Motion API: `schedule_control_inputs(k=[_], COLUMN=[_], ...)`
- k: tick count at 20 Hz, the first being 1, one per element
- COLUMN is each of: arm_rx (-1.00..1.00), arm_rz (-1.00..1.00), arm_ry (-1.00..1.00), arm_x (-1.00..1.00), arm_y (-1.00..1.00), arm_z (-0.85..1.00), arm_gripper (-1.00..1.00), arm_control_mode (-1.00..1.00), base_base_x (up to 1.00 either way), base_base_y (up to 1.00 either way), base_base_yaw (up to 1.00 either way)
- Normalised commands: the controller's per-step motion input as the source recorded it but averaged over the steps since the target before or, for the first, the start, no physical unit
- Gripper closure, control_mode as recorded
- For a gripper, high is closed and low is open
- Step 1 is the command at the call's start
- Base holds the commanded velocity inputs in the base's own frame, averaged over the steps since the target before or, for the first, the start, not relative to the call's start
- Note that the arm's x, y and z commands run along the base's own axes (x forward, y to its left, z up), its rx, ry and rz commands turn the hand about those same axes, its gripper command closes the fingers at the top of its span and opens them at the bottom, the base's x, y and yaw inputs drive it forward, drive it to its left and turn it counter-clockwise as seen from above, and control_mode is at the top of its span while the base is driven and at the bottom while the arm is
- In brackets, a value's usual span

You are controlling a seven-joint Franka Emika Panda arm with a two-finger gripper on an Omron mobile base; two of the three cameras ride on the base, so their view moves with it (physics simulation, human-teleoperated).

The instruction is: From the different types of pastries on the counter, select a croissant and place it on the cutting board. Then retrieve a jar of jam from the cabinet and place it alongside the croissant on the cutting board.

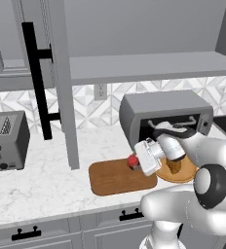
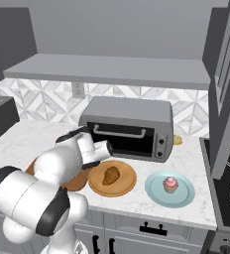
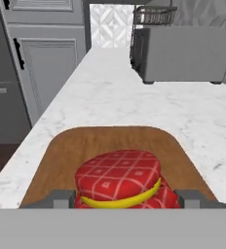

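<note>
Jar tilted over board, gripper around it.

Left base view: gripper low over the board, near its right end, fingers closed on the red jar; croissant on the round plate just right of the board; cabinet door stands open above the board's left.
Right base view: croissant on the plate, right of the board, which the arm mostly hides.
Hand view: jar is held tilted over the board between the fingertips.

The white arm covers the right end of the cutting board and part of the round plate in the left base view. In the hand view the jar of jam is cut off below, so whether it touches the board cannot be told. The toaster runs off the left edge.
</note>
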Motion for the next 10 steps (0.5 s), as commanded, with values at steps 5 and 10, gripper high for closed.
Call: schedule_control_inputs(k=[5,10], arm_rx=[0.10,0.03], arm_rz=[-0.04,-0.05], arm_ry=[0.16,0.17], arm_x=[0.00,0.00], arm_y=[0.09,0.03], arm_z=[-0.12,-0.26], arm_gripper=[1.00,1.00], arm_control_mode=[-1.00,-1.00], base_base_x=[0.00,0.00], base_base_y=[0.00,0.00], base_base_yaw=[0.00,0.00])
